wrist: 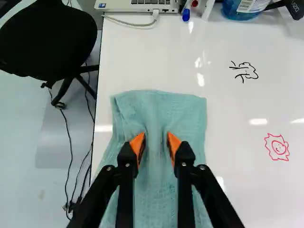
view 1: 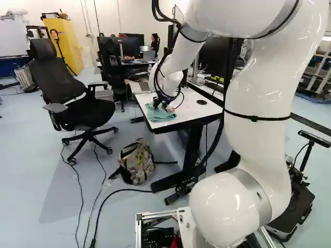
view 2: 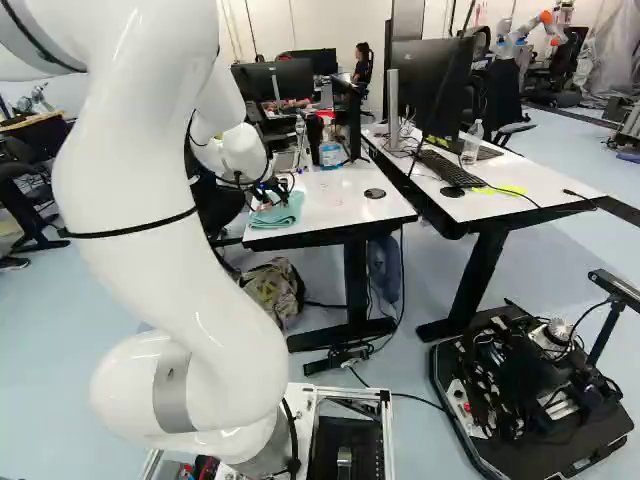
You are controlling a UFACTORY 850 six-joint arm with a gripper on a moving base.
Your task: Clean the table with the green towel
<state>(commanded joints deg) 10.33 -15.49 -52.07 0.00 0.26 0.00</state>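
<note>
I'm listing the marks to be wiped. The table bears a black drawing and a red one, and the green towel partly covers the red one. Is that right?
Not quite: the green towel doesn't cover any of the red drawing. The wrist view shows bare table between them. The rest holds: the table bears that red drawing and a black drawing.

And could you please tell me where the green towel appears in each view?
Left base view: near the middle, the towel lies on the white table's near corner.
Right base view: left of the middle, on that corner.
Wrist view: under the gripper, showing between its open fingers.
Shared landmark: the white table.
</note>
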